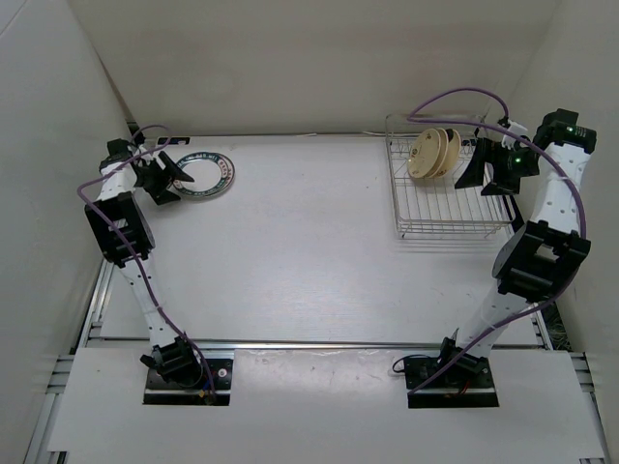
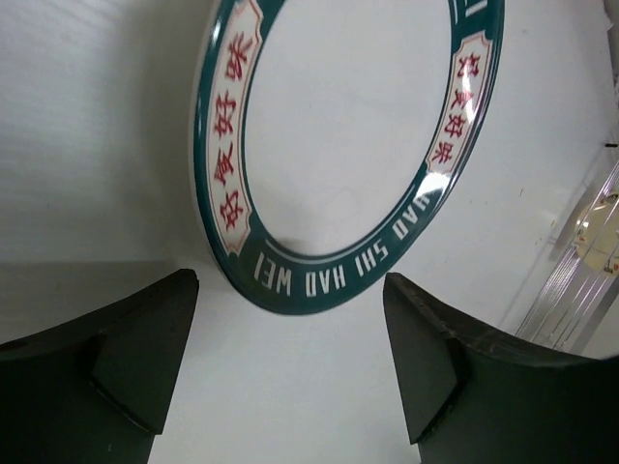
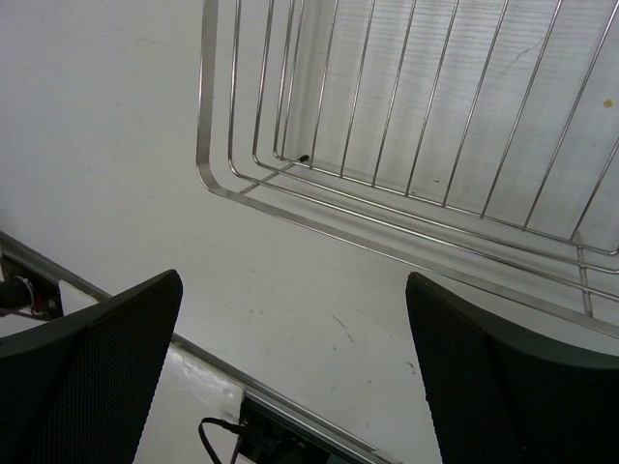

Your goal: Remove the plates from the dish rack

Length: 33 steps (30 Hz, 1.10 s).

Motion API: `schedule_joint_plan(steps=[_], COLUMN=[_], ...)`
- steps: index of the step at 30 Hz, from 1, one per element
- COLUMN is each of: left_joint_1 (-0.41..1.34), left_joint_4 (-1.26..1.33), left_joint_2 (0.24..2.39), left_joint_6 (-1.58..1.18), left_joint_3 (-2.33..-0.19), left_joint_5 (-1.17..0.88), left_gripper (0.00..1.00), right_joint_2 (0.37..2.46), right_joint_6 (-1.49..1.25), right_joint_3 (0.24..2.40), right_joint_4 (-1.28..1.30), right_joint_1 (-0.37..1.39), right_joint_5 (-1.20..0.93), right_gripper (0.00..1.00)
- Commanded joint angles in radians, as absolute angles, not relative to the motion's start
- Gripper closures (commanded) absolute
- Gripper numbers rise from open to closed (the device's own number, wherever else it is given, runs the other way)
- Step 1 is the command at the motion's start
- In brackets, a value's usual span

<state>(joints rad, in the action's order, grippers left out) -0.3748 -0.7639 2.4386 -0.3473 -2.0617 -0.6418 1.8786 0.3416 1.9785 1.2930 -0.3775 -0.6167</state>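
So, you had one dark-rimmed plate [image 1: 206, 174] out, flat on the table [image 1: 309, 242] at far left, just beyond your left gripper [image 2: 290, 290], whose jaws stood wide and empty. Cream plates [image 1: 433, 155] stood on edge in the dish rack [image 1: 450, 208], count unclear. Right gripper [image 1: 488, 169] hung beside them, spread wide, holding nothing. Most unloading looked left.

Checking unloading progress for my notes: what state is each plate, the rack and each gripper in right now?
green-rimmed plate: flat on the table, not gripped
cream plates: standing on edge in the rack
dish rack: upright, holding only the cream plates
left gripper: open, empty, beside the green-rimmed plate
right gripper: open, empty, at the rack
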Motion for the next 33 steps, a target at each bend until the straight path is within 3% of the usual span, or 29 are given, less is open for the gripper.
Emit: schedule_joint_plan(steps=[1, 5, 12, 16, 19, 24, 30, 33], left_joint_1=[-0.365, -0.356, -0.327, -0.308, -0.282, -0.247, -0.199, -0.199], left_joint_4=[-0.787, -0.787, -0.796, -0.796, -0.821, -0.842, -0.842, -0.842], left_joint_2=[2.307, 2.221, 2.013, 1.925, 1.873, 1.826, 1.815, 1.824], left_joint_6=[-0.316, -0.295, -0.239, -0.19, -0.16, -0.147, -0.156, -0.156], left_joint_3=[-2.036, -2.022, -1.994, -1.919, -1.879, -1.787, -1.74, -1.74], left_joint_5=[-0.626, -0.661, -0.819, -1.018, -1.105, -1.304, -1.336, -1.327], left_gripper=[0.12, 0.0, 0.0, 0.0, 0.0, 0.0, 0.0, 0.0], right_joint_2=[1.901, 1.911, 2.022, 2.088, 2.102, 2.124, 2.186, 2.216], right_joint_6=[0.31, 0.223, 0.086, 0.052, 0.043, 0.058, 0.067, 0.067], right_joint_3=[1.991, 2.014, 2.227, 2.33, 2.339, 2.292, 2.322, 2.347], right_joint_4=[1.269, 1.169, 1.034, 0.971, 0.901, 0.825, 0.805, 0.796], right_joint_1=[-0.376, -0.305, -0.131, -0.066, -0.055, -0.046, -0.046, -0.046], right_joint_5=[-0.666, -0.492, -0.23, -0.072, -0.044, 0.046, 0.057, 0.057], right_gripper=[0.0, 0.0, 0.02, 0.07, 0.14, 0.36, 0.64, 0.68])
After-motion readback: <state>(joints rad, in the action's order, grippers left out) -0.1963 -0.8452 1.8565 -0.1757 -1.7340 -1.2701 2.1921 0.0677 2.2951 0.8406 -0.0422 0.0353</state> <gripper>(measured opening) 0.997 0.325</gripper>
